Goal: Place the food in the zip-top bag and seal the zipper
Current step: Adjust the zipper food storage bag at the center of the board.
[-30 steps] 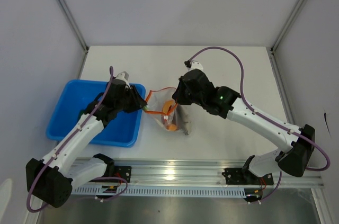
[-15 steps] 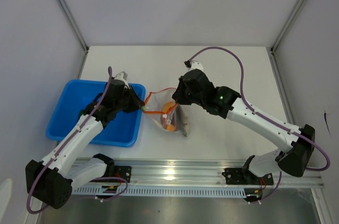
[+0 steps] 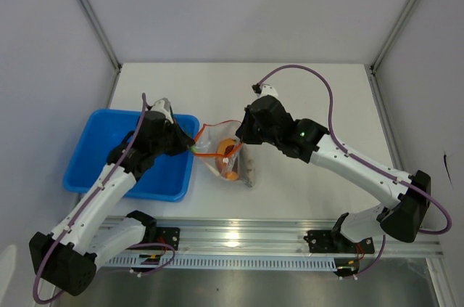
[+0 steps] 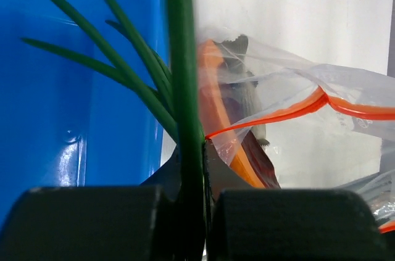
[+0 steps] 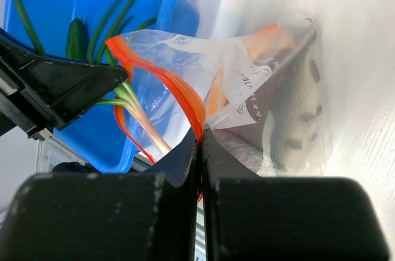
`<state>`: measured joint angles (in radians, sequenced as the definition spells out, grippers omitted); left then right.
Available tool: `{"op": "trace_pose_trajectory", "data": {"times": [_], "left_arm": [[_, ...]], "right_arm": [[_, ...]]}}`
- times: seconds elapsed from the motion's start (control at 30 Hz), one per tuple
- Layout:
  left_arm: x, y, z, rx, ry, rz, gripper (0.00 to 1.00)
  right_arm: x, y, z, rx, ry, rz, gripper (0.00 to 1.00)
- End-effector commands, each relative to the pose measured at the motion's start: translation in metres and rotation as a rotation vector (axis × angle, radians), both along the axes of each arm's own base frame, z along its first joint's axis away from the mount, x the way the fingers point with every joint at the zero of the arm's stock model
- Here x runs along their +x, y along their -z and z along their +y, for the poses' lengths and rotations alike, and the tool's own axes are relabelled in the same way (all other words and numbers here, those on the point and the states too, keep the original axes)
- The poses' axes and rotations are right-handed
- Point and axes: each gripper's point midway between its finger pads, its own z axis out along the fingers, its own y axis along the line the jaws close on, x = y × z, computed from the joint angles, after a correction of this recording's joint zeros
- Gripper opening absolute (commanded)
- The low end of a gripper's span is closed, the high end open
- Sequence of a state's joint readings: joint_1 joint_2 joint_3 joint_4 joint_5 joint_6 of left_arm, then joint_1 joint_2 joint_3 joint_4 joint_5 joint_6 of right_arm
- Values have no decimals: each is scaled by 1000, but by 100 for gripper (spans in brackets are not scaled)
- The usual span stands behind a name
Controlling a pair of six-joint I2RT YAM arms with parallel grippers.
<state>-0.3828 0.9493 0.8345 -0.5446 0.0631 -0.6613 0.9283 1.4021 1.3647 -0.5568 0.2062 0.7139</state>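
Note:
The clear zip-top bag (image 3: 239,165) lies between the arms, its mouth facing left toward the blue tray. My right gripper (image 5: 201,142) is shut on the bag's upper edge at the red-orange zipper (image 5: 180,90) and holds the mouth open. The dark-red meat slab (image 4: 245,150) with its orange rim sits inside the bag. My left gripper (image 4: 199,171) is shut on the long green stalks (image 4: 180,57) at the tray's right wall, just left of the bag mouth. The stalks' pale lower ends (image 5: 147,130) reach into the mouth, and their leafy ends fan out over the tray.
The blue tray (image 3: 94,158) stands at the left, right beside the bag. White walls and metal frame posts (image 3: 90,13) enclose the table on three sides. A metal rail (image 3: 290,238) carrying the arm bases runs along the near edge.
My left jaws have closed onto the green stalks. The left arm has shifted slightly, and the bag has shifted a little. The right arm still holds the bag edge.

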Motion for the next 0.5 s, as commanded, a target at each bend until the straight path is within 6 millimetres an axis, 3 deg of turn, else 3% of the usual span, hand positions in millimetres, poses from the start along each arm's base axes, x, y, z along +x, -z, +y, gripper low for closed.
{"op": "trace_pose_trajectory", "data": {"times": [0.0, 0.37, 0.47], "left_arm": [[0, -20, 4, 4, 6, -56, 2], [-9, -54, -11, -88, 91, -131, 1], [-11, -59, -11, -97, 92, -151, 14]], "right_arm": [[3, -25, 1, 64, 11, -54, 0], [3, -20, 3, 57, 9, -46, 0], [3, -19, 4, 56, 8, -45, 0]]}}
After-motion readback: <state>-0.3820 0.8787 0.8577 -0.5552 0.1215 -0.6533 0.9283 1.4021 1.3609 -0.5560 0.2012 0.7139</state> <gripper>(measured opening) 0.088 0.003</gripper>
